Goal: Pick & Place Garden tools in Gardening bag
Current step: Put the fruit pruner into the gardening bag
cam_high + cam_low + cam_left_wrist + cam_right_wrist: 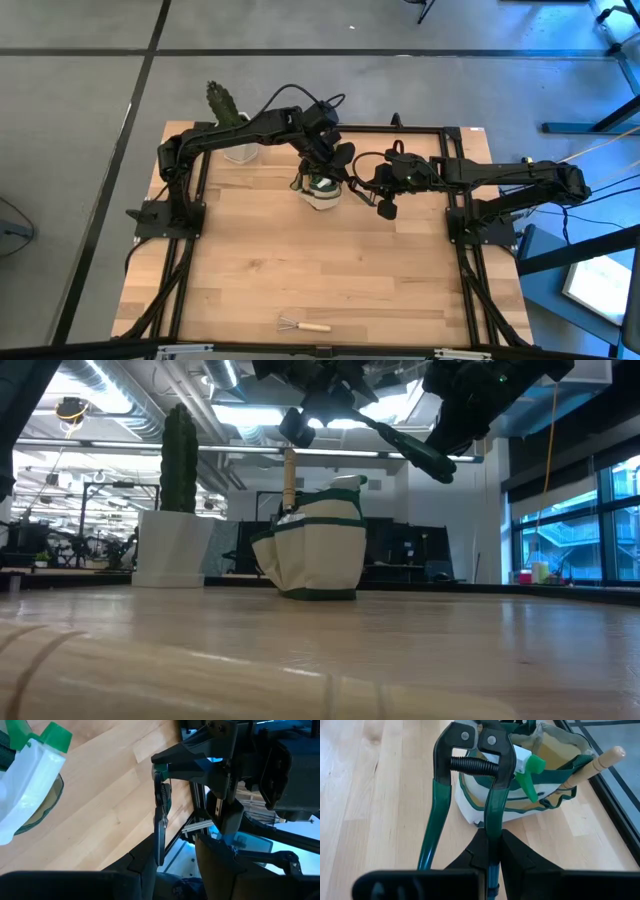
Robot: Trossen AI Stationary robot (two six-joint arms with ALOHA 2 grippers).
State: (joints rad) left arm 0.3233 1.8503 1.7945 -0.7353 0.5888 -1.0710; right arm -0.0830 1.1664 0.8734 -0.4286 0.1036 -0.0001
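The cream gardening bag stands on the table's far middle, and shows in the low view and right wrist view. A wooden handle and a white spray bottle with green trigger stick out of it. My right gripper is shut on green-handled pruning shears, held in the air just right of the bag. My left gripper hovers open above the bag's far right. In its wrist view the shears show edge-on between its fingers; I cannot tell whether they touch. A little wire rake lies at the near edge. My right gripper pinches one green handle of the shears between its two fingers. The handle runs along the fingers, and the head and spring point toward the bag. The other handle stands spread apart and free. The shears are lifted clear of table and bag.
A cactus in a white pot stands at the far left behind the left arm, and shows in the low view. Bare wooden table spreads between the bag and the rake. Black frame rails run along the table's sides.
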